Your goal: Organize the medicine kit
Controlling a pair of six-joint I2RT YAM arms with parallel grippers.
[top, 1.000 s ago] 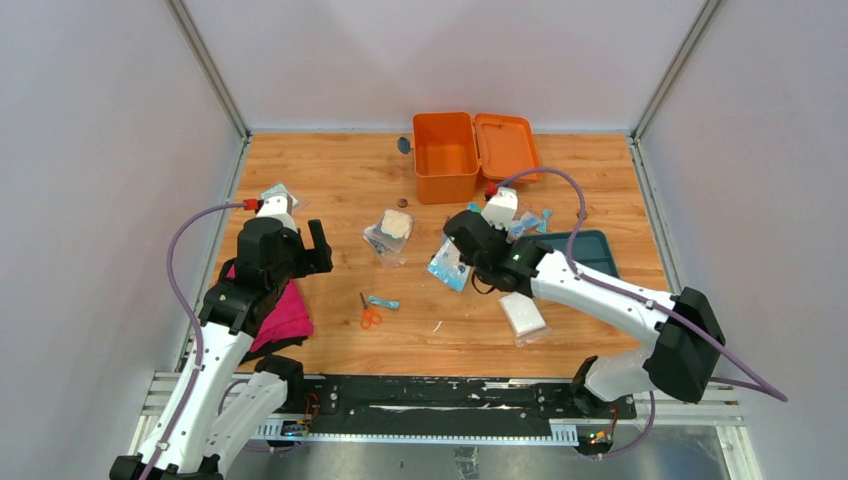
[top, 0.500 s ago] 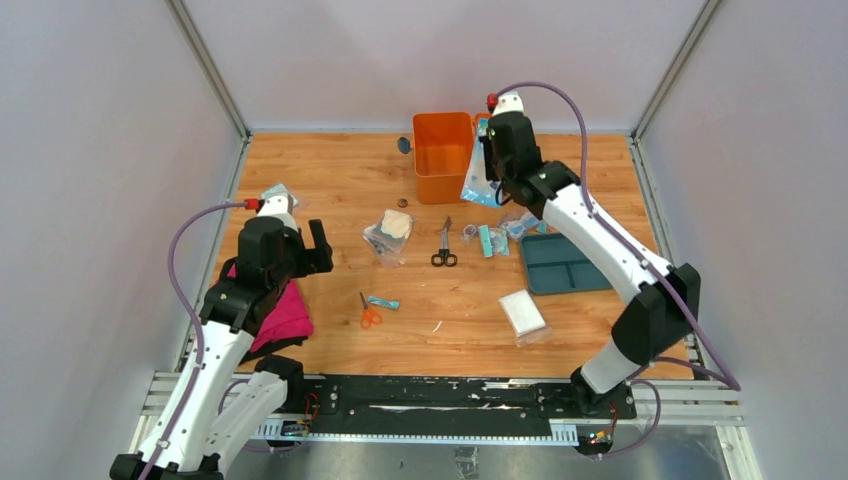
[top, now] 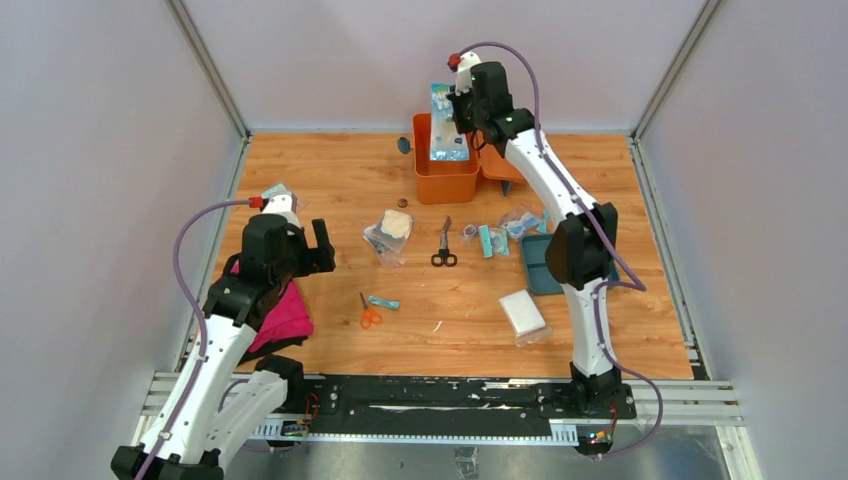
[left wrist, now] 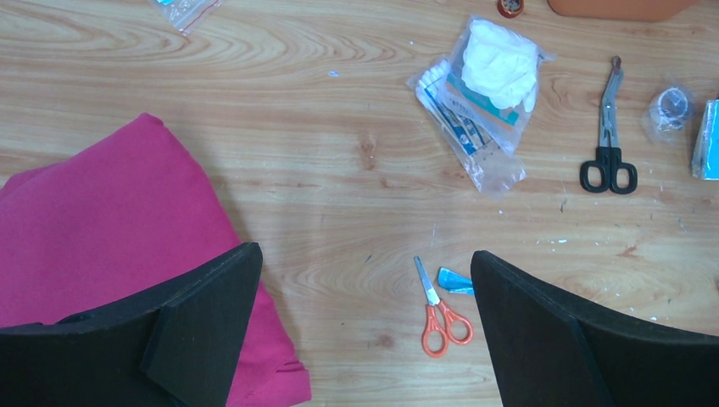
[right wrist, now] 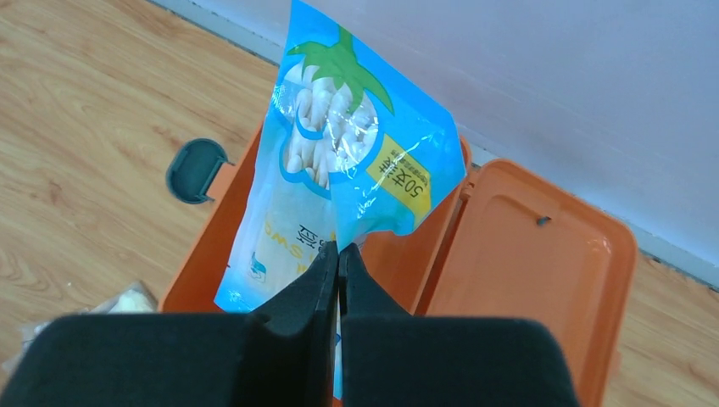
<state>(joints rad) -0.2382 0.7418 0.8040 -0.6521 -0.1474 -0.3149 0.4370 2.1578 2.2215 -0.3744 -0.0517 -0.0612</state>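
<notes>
At the far middle of the wooden table [top: 330, 170], the medicine kit [top: 445, 185] stands with its hinged lid [right wrist: 526, 254] thrown open to the right. The right gripper [right wrist: 338, 254] hangs above it, fingers pressed tight on one edge of a blue packet of cotton swabs [right wrist: 339, 161]. The packet is held upright over the open orange box, and the views do not settle whether its lower end touches the box. A round grey-blue tab [right wrist: 195, 170] juts from the kit's left side. Over the near left of the table the left gripper [left wrist: 365, 254] hovers with its fingers spread wide and nothing between them. A pink cloth [left wrist: 110, 246] lies under its left finger. On the bare wood below the gap sit small orange-handled scissors [left wrist: 439, 314], with a teal scrap [left wrist: 455, 280] just beside them. Farther out lies a clear bag of white gauze [left wrist: 487, 85], and black-handled scissors [left wrist: 609, 127] lie to its right, near the front of the kit. A flat teal tray [top: 535, 265] rests at the right of the table, partly hidden by the right arm, with small packets scattered just beyond it. A white pad in clear wrap [top: 523, 313] lies on the near side of the tray.
</notes>
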